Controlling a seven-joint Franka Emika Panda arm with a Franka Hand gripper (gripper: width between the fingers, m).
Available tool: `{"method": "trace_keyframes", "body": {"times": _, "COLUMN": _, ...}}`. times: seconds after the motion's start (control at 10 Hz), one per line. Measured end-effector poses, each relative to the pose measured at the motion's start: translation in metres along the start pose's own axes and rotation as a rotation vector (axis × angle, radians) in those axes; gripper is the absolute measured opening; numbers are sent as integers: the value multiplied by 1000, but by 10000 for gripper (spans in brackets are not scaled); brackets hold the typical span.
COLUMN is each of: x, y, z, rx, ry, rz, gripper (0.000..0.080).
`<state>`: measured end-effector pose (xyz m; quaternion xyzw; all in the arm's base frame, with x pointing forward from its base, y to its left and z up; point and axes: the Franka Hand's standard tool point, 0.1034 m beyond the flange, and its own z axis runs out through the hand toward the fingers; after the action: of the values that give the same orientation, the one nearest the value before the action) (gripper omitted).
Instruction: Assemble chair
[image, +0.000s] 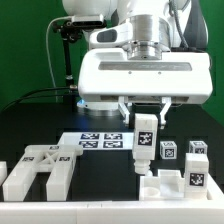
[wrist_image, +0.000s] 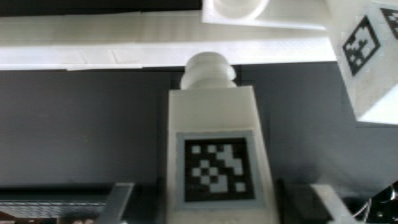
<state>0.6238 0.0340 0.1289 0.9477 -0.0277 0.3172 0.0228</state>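
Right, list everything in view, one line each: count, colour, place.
post: one, white with a black-and-white tag, upright, held between the fingers
low chair piece: one, white, on the table right under the post; contact cannot be told
slotted pieces: at least two, white, front, at the exterior view's left
small tagged blocks: about three, white, at the exterior view's right
marker board: one, white with several tags, flat at the table's centre
table: one, black
black stand: one, rear, at the exterior view's left
arm: one, white, above the centre
fingers: two, light, closed on the post's upper end
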Motion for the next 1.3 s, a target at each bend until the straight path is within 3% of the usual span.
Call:
{"method": "trace_keyframes", "body": {"times": 0.2, "x": 5, "y": 1, "z": 6, "rx": 16, "ry": -10, "rz": 24, "gripper": 285}}
{"method": "trace_keyframes", "body": {"times": 0.5, "x": -6, "y": -12, "z": 19, "rx": 25, "ry": -23, "rz": 19, "gripper": 285}}
{"method": "trace_keyframes", "body": {"times": 0.9, "x": -14, "y": -20, "z": 21, "rx": 33, "ry": -40, "rz": 7, "gripper": 285}}
{"method": "trace_keyframes", "body": {"times": 1.3, "x": -21, "y": -17, "z": 23, "rx": 30, "ry": -57, "rz": -13, "gripper": 285}}
